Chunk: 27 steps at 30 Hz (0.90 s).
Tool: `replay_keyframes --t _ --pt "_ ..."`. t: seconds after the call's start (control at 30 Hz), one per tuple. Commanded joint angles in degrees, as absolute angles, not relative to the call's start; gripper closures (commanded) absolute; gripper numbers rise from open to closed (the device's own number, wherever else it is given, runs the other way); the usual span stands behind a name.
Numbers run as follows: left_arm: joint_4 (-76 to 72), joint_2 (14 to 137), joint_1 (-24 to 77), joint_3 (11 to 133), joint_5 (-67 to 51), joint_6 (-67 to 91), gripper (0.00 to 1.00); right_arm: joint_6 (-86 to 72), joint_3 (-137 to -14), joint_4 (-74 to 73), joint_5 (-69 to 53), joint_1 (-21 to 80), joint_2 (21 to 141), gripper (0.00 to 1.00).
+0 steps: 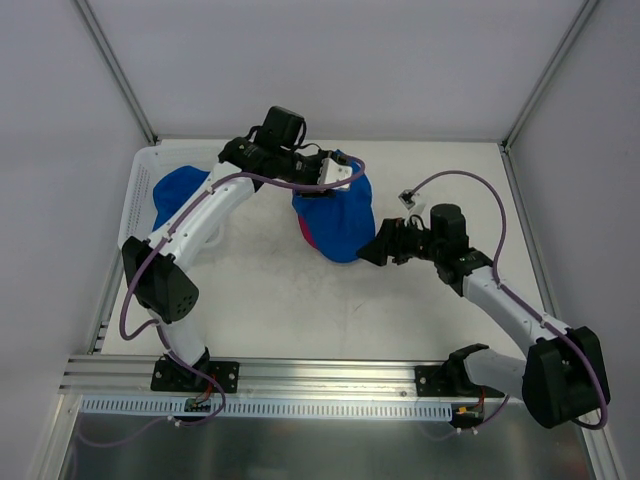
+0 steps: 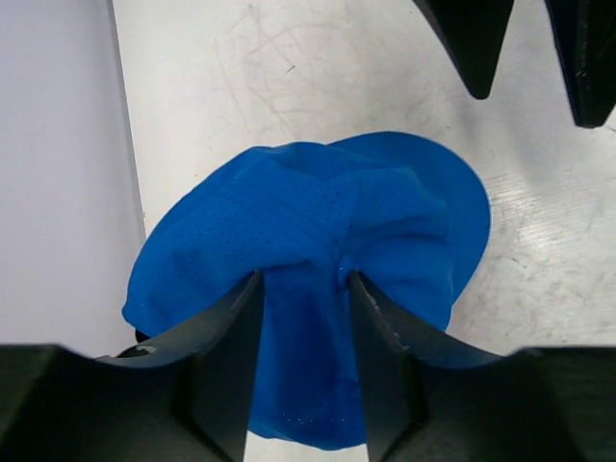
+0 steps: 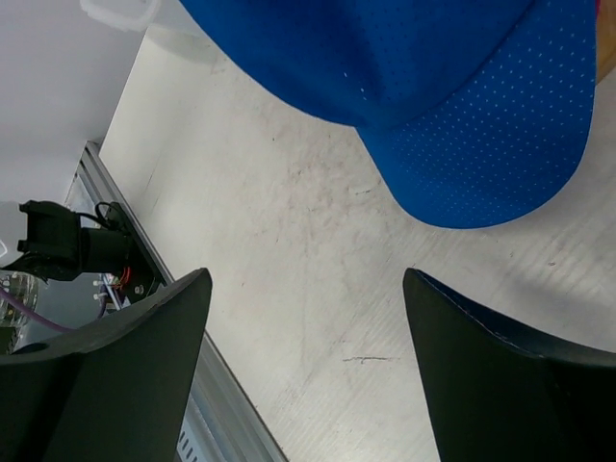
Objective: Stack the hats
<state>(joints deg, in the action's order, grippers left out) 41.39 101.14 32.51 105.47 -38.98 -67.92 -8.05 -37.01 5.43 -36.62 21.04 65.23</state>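
Take the blue cap at your left gripper as your marker; it sits near the middle of the table. Far to its left you have the white basket. A second blue cap lies a little nearer the marker, overlapping the basket, with its right part hidden under your left arm.

That arm arches over to the marker cap, and its jaws are partly open over the cap's perforated fabric. In the left wrist view the cloth lies loose between the two parted fingers, and the rest of the cap spreads out beyond them.

Along the marker cap's left edge, a sliver of a pink cap shows from underneath. From above you can't quite tell whether the blue cap rests on the pink one or hangs just over it.

Just to the right of the marker cap is your right gripper, pointed at it, with its jaws spread wide and holding nothing. Its wrist view shows bare table between the fingers, and the cap's rounded blue edge lies just beyond their tips without touching them. The same two dark fingertips appear at the top of the left wrist view, apart from the cap.
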Motion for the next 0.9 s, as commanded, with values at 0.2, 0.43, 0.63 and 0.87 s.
replay_keyframes --t 0.2,0.43,0.63,0.87 --pt "40.87 97.47 29.89 108.72 -44.12 -54.08 0.49 -3.78 -45.34 6.68 -32.35 19.51 69.78 0.16" --pt "40.61 97.56 23.48 114.69 -49.04 -34.83 0.40 -2.20 -51.31 6.86 -32.52 18.98 75.05 0.17" --pt "40.25 100.46 16.09 117.07 -47.82 -11.71 0.41 -5.62 -55.28 7.64 -36.47 18.28 76.46 0.17" --pt "38.23 107.30 15.82 122.93 -45.44 -2.38 0.44 -8.35 -55.99 8.35 -37.97 18.37 77.96 0.17"
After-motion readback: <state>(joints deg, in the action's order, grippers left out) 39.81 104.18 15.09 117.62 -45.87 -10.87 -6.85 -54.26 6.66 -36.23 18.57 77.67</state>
